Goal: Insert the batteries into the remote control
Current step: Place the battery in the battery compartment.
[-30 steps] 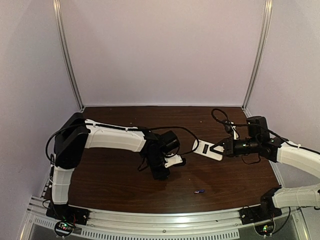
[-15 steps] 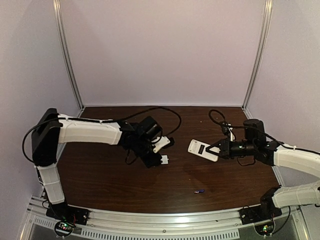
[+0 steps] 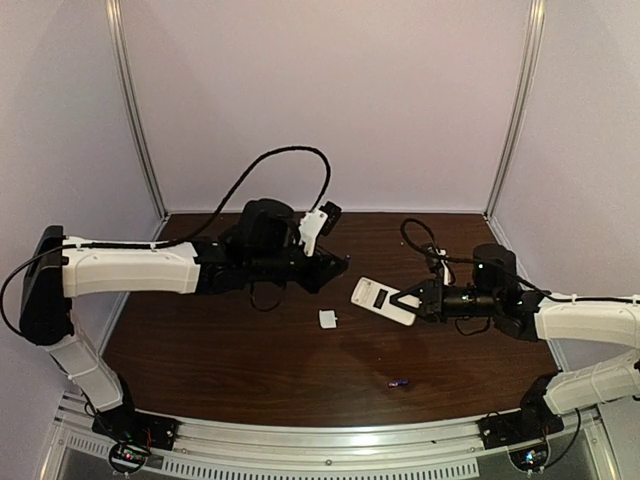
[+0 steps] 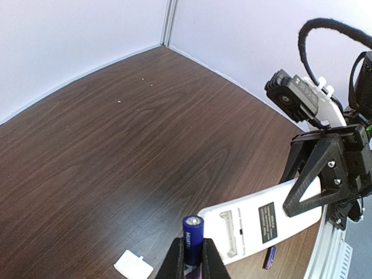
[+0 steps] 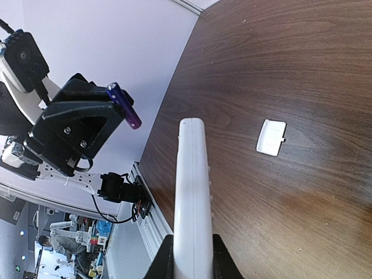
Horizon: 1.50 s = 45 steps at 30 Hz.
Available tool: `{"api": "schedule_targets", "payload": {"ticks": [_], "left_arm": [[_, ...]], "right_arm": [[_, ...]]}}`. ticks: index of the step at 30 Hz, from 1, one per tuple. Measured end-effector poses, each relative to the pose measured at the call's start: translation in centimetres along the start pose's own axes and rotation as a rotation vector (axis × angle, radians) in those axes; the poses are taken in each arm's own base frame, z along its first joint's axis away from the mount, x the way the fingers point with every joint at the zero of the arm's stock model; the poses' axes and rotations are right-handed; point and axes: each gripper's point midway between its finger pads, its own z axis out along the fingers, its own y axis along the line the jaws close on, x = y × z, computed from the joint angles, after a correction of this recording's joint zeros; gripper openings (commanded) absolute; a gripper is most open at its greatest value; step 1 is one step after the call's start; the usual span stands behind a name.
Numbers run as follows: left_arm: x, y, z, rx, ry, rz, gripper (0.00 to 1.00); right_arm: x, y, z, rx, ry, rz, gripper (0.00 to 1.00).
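My left gripper [image 4: 195, 263] is shut on a purple-blue battery [image 4: 193, 231], which stands up out of the jaws above the table. The same gripper [image 3: 337, 264] hovers just left of the remote control [image 3: 382, 299]. That white handset [image 4: 256, 224] is held off the table with its back toward the left wrist camera, showing an empty battery recess. My right gripper [image 5: 192, 258] is shut on its near end, and the remote control [image 5: 191, 192] appears edge-on there. A second battery [image 3: 399, 382] lies on the table near the front, also seen under the remote as a battery [image 4: 269, 257].
A small thin white cover piece [image 3: 328, 318] lies flat on the dark wooden table [image 3: 220, 350] below the two grippers; it shows as the cover [image 5: 272, 137] and the cover [image 4: 133, 268] in the wrist views. White walls enclose the back and sides.
The left arm has risen from the table and swung back and right, carrying the battery. The right arm has shifted the remote leftward toward it. The cover piece now lies exposed.
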Motion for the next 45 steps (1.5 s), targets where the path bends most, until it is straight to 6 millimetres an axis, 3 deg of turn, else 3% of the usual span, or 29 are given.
{"api": "schedule_targets", "payload": {"ticks": [11, 16, 29, 45], "left_arm": [[1.6, -2.2, 1.8, -0.02, 0.002, 0.021, 0.0], [2.7, -1.7, 2.6, -0.051, 0.022, 0.027, 0.0], [2.4, -1.3, 2.9, -0.085, 0.009, 0.048, 0.0], [2.5, -1.0, 2.9, -0.112, 0.009, 0.056, 0.2]], "right_arm": [[0.3, 0.9, 0.7, -0.039, -0.003, 0.058, 0.0], [0.2, 1.1, 0.9, -0.048, -0.006, 0.069, 0.0], [0.2, 1.6, 1.1, -0.066, -0.005, 0.099, 0.0], [0.3, 1.6, 1.1, -0.066, -0.003, 0.114, 0.0]]}}
